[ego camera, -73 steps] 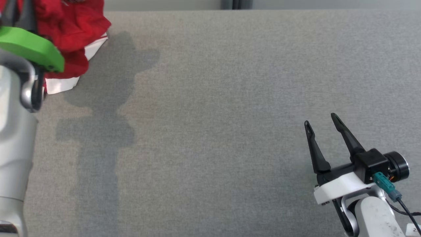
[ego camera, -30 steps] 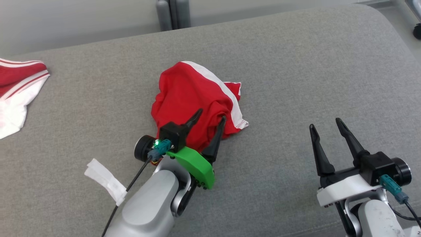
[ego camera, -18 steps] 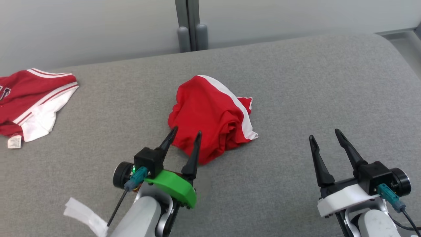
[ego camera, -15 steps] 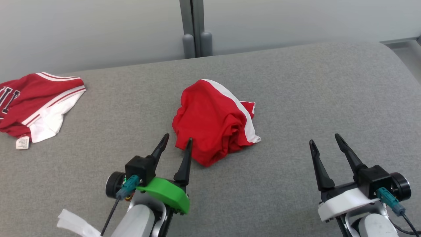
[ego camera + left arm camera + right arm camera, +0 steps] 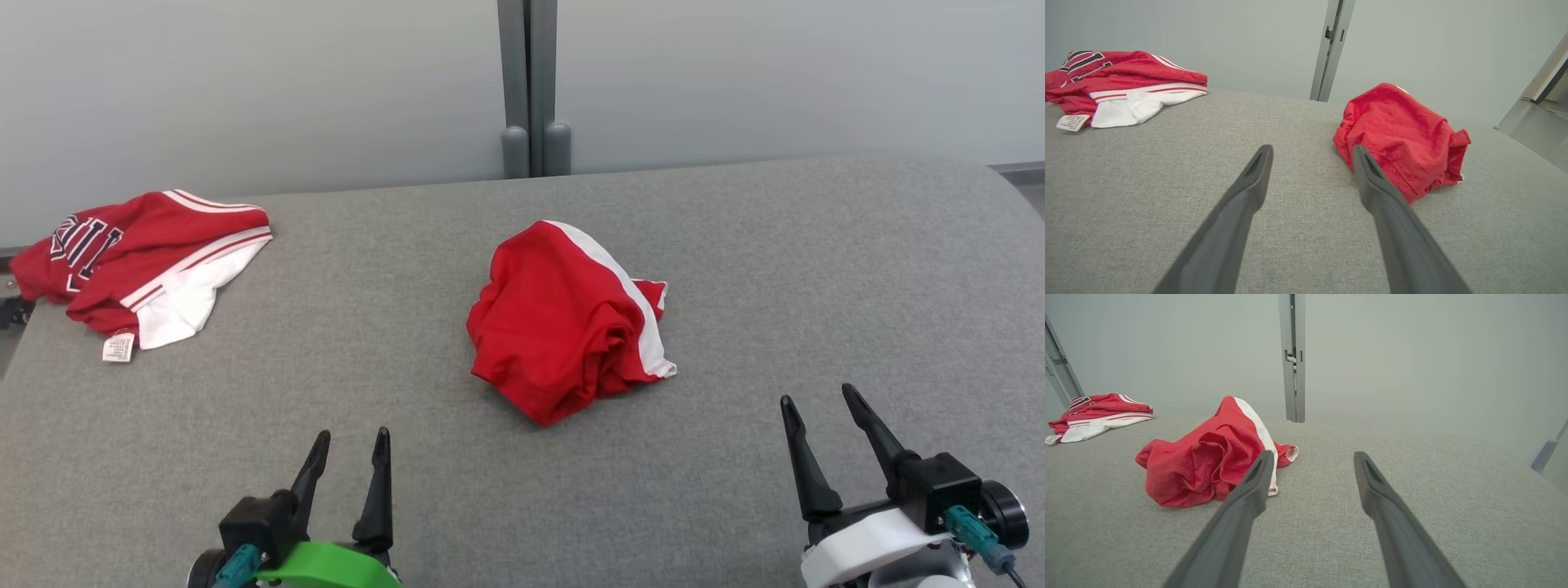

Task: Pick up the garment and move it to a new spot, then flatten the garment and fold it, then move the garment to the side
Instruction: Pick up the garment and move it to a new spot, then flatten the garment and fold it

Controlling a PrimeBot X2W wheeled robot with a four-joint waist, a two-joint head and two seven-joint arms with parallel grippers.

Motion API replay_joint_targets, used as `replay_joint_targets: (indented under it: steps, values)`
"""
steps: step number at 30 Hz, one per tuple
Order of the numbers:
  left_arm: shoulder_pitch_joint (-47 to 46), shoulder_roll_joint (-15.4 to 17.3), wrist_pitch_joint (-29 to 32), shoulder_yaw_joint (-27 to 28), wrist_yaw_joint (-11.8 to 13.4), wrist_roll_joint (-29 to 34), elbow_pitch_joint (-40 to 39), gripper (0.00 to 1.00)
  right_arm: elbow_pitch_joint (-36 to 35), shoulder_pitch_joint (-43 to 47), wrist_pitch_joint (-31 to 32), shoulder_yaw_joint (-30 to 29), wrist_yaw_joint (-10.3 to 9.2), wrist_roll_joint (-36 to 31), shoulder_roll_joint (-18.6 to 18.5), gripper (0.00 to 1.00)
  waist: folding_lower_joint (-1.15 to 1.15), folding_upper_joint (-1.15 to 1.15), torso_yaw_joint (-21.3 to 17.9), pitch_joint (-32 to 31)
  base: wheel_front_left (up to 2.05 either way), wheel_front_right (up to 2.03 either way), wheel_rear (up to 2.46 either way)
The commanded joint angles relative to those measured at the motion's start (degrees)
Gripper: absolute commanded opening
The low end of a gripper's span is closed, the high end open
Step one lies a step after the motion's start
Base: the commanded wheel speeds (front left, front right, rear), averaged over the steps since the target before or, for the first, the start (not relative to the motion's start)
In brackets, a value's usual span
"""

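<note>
Crumpled garment [image 5: 563, 322] sits at the centre of the grey fabric table [image 5: 816, 269]. Spread wide and empty: left gripper [image 5: 353, 434], right gripper [image 5: 817, 394]. Far-left jersey [image 5: 139, 257] bears dark lettering, unreadable; tag [image 5: 118, 346] print too small. Pale wall [image 5: 245, 82] behind.

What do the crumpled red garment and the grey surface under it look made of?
Red garment: thin synthetic cloth, likely polyester sportswear; slight sheen and fine sharp creases in the left wrist view. Grey surface: matte woven upholstery fabric; coarse heathered weave, rounded far corner suggests padding, unconfirmed.
</note>
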Motion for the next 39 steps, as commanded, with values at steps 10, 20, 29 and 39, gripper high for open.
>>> replay_joint_targets:
  steps: [10, 20, 29, 39]
  values:
    - [4.60, -0.09, -0.02, 3.48, -0.57, -0.79, -3.29, 1.00, 0.73, 1.53, -0.28, 0.00, -0.06, 0.95, -0.21, 1.00, 0.00, 0.00, 0.14, -0.15, 0.00, 0.00, 0.00]
    - [4.56, -0.11, -0.02, 3.96, -0.64, -0.92, -3.48, 1.00, 1.15, 0.79, -0.28, -0.24, -0.06, 0.60, -0.21, 1.00, 0.00, 0.00, 0.20, -0.25, 0.00, 0.00, 0.00]
    - [4.19, -0.11, -0.03, 3.97, -0.69, -0.77, -2.56, 1.00, 1.84, 0.46, -0.28, -0.20, -0.06, 0.81, -0.21, 1.00, 0.00, 0.00, 0.29, -0.23, 0.00, 0.00, 0.00]
    - [3.73, -0.11, -0.02, 3.59, -0.65, -0.79, -2.04, 1.00, 1.96, 0.16, -0.28, -0.35, -0.06, 0.48, -0.21, 1.00, 0.00, 0.00, 0.73, 0.06, 0.00, 0.00, 0.00]
